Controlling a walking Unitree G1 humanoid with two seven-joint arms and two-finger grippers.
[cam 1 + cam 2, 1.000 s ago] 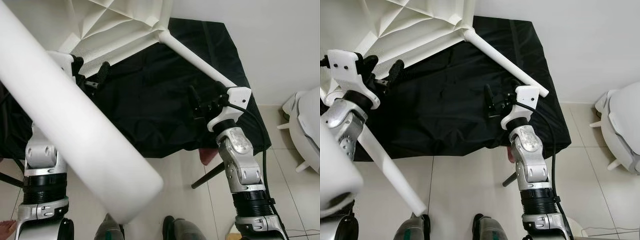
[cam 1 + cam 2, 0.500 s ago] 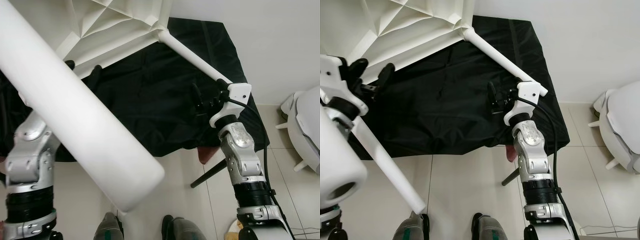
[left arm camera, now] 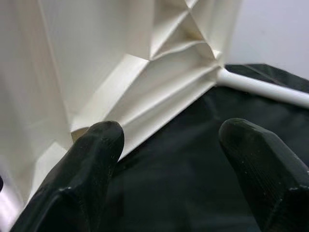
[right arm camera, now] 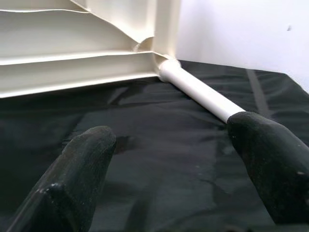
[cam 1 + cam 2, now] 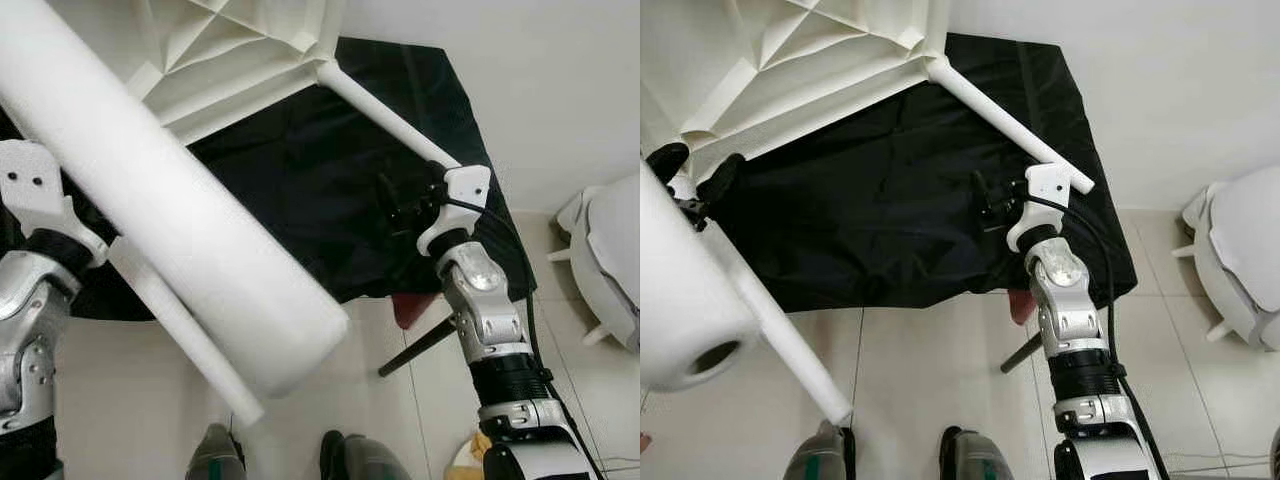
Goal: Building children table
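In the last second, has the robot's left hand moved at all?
Yes. The left gripper has drawn back along the black cloth, away from the right gripper and toward the robot's left, its fingers open near the white tabletop's edge.

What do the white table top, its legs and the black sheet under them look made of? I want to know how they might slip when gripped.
Table top: looks like moulded plastic, matte off-white, with cast ribs underneath. Legs: smooth white tubes, one end hollow; plastic or painted metal, hard to tell. Black sheet: thin woven fabric, slightly glossy, with wrinkles and folds.
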